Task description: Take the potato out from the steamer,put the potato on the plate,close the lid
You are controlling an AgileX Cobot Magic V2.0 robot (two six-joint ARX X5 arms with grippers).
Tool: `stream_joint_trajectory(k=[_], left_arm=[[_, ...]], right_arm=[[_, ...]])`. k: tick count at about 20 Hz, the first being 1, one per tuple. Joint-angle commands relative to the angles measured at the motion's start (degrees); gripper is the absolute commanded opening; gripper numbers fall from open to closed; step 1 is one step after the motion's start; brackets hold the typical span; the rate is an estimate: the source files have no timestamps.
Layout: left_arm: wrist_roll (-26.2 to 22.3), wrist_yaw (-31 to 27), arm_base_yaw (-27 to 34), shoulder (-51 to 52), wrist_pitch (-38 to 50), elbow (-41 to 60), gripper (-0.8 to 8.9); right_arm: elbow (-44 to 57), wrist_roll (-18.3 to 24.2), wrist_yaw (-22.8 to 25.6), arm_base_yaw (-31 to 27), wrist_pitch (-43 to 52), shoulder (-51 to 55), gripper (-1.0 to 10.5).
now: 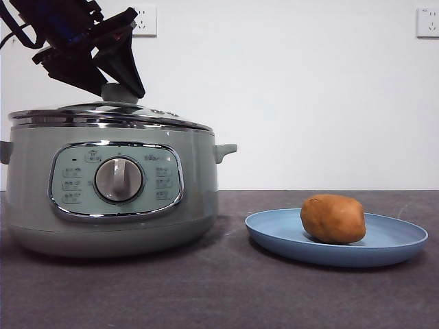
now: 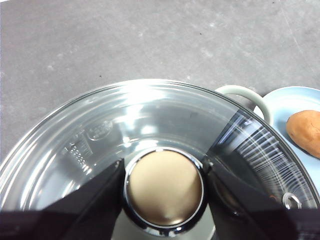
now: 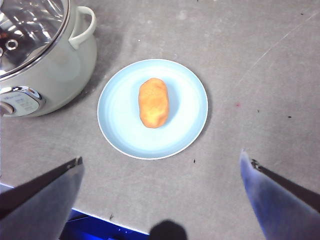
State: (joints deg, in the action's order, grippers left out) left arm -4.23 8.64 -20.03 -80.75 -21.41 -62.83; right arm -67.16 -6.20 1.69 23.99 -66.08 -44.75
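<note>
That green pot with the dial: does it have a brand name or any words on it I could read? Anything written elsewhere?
Nothing can be read for certain.
steamer front panel: a small brand mark right of the dial and rows of button labels, all too small and blurred.
lid: an embossed oval stamp and small markings in the glass, unreadable.
plate, potato: no text.
left tool: no label visible.

Left gripper jaws flank the lid knob, seemingly touching it (contact edges dark). Potato on plate beside steamer handle.
</note>
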Motion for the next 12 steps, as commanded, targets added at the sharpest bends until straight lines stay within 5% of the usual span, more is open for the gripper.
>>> stream_joint_trajectory(k=[1,4,12], left_arm=[[0.2,-1.0,0.5,-2.7,-7.0,3.5,0.78],[1.3,-1.2,0.5,-2.7,-6.4,3.1,5.23],[1.2,-2.6,0.5,-2.7,-12.3,-8.2,5.25]], right_arm=[[0.2,-0.5,0.2,0.0,0.4,0.2,6.0],[0.2,-0.5,0.2,0.0,0.4,0.2,6.0],[0.2,-0.5,0.2,0.0,0.5,0.1,5.9]])
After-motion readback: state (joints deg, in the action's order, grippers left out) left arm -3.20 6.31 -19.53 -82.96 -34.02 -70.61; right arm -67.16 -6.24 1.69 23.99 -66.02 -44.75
